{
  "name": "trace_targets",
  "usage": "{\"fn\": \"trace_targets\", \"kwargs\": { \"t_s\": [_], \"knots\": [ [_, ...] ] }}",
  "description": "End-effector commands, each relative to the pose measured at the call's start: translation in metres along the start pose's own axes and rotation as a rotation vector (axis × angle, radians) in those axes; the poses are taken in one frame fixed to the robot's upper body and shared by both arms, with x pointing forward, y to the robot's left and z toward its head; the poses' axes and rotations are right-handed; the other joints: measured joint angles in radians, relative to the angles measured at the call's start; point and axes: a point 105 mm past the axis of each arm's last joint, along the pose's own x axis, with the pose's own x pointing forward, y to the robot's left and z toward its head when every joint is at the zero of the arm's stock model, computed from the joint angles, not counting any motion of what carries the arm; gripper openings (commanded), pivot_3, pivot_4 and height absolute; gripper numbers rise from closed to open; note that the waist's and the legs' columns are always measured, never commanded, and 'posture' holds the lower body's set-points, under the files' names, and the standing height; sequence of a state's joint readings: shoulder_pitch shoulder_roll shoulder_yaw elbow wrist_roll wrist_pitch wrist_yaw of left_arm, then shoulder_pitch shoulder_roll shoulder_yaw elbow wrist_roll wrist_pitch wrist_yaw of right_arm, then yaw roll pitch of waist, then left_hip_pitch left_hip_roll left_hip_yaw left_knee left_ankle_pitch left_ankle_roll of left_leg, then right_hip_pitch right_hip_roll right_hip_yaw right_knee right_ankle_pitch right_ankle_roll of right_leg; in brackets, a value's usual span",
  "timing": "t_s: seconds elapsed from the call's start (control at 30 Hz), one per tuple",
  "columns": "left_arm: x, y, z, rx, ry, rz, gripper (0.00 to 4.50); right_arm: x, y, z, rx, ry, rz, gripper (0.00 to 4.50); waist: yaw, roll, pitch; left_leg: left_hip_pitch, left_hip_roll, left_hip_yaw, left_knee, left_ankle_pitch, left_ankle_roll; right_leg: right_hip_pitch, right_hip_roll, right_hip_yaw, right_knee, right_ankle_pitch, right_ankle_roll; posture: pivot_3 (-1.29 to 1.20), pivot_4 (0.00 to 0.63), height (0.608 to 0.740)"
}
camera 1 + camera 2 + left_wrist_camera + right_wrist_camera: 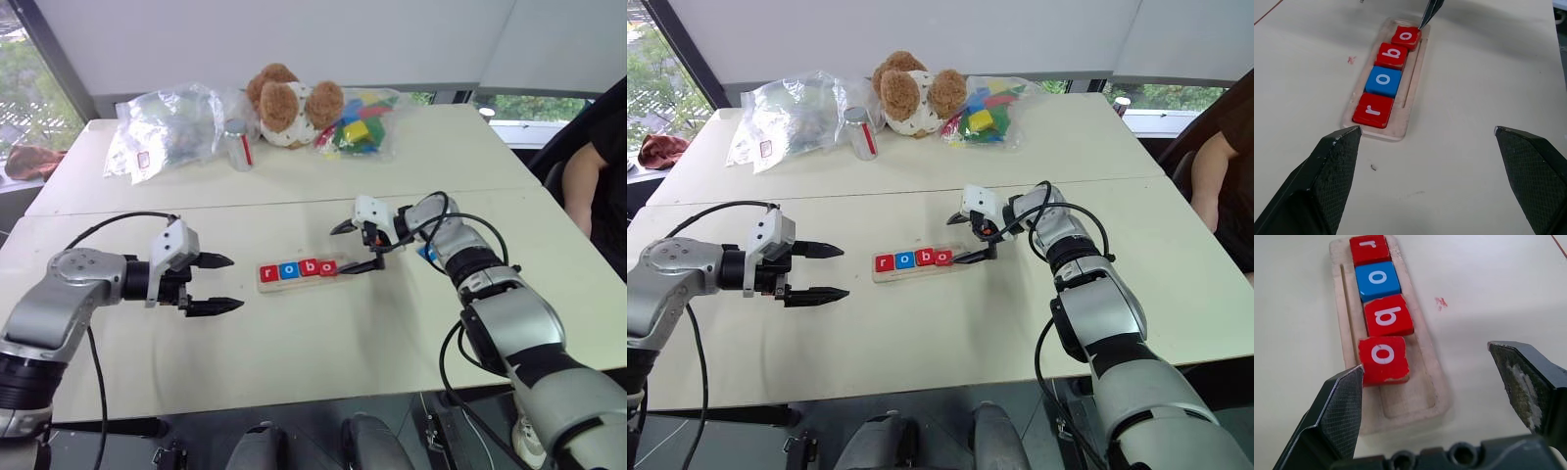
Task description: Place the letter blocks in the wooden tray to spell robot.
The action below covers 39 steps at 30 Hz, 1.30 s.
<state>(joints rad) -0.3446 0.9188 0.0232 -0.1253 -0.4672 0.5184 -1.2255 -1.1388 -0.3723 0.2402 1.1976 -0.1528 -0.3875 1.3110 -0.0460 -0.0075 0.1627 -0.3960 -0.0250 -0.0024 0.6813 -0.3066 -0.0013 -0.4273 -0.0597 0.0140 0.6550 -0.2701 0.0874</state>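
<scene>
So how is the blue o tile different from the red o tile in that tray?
The blue o tile is blue and sits second, straight between r and b. The red o tile is red, sits fourth, slightly askew, beside the open right gripper. Both are square, show a white o, and lie in the wooden tray.

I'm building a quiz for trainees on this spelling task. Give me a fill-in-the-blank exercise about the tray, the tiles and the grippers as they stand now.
1. The long pale wooden tray holds ____ small square letter tiles.
2. The only blue tile sits second in the row and bears the white letter ____.
3. The tiles in the tray read r, o, b, o, so the letter still missing is ____.
4. The right gripper, at the tray's unfilled end, has its black fingers ____, as does the left gripper.

Missing words: four; o; t; open
</scene>
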Motion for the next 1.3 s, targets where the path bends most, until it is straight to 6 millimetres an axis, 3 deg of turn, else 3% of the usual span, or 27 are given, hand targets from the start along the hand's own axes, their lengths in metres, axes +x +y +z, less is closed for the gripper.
{"fn": "trace_targets", "kwargs": {
  "t_s": [0.03,0.23,0.53,1.13,1.3],
  "knots": [
    [-0.003,0.002,0.008,0.033,-0.018,0.007,4.5,-0.003,-0.007,0.014,-0.035,-0.048,-0.022,4.43,0.001,0.0,0.0,0.0,0.0,0.0,0.0,0.0,0.0,0.0,0.0,0.0,0.0,0.0,0.0,0.0,0.15,0.74],
    [-0.004,0.002,0.007,0.028,-0.017,0.016,4.5,-0.005,-0.007,0.024,-0.053,-0.085,0.001,4.43,0.002,0.0,0.0,0.0,0.0,0.0,0.0,0.0,0.0,0.0,0.0,0.0,0.0,0.0,0.0,0.0,0.15,0.74],
    [-0.003,0.003,0.008,0.028,-0.02,0.021,4.5,0.004,0.006,0.008,-0.062,-0.037,0.039,4.43,0.002,0.0,0.0,0.0,0.0,0.0,0.0,0.0,0.0,0.0,0.0,0.0,0.0,0.0,0.0,0.0,0.15,0.74],
    [-0.002,0.001,0.007,0.02,-0.025,0.027,4.5,0.008,-0.008,0.014,-0.075,-0.027,-0.054,4.43,0.001,0.0,0.0,0.0,0.0,0.0,0.0,0.0,0.0,0.0,0.0,0.0,0.0,0.0,0.0,0.0,0.15,0.74],
    [-0.001,0.002,0.007,0.019,-0.028,0.026,4.5,-0.007,-0.016,0.012,-0.1,-0.033,-0.133,4.43,0.003,0.0,0.0,0.0,0.0,0.0,0.0,0.0,0.0,0.0,0.0,0.0,0.0,0.0,0.0,0.0,0.15,0.74]
  ]
}}
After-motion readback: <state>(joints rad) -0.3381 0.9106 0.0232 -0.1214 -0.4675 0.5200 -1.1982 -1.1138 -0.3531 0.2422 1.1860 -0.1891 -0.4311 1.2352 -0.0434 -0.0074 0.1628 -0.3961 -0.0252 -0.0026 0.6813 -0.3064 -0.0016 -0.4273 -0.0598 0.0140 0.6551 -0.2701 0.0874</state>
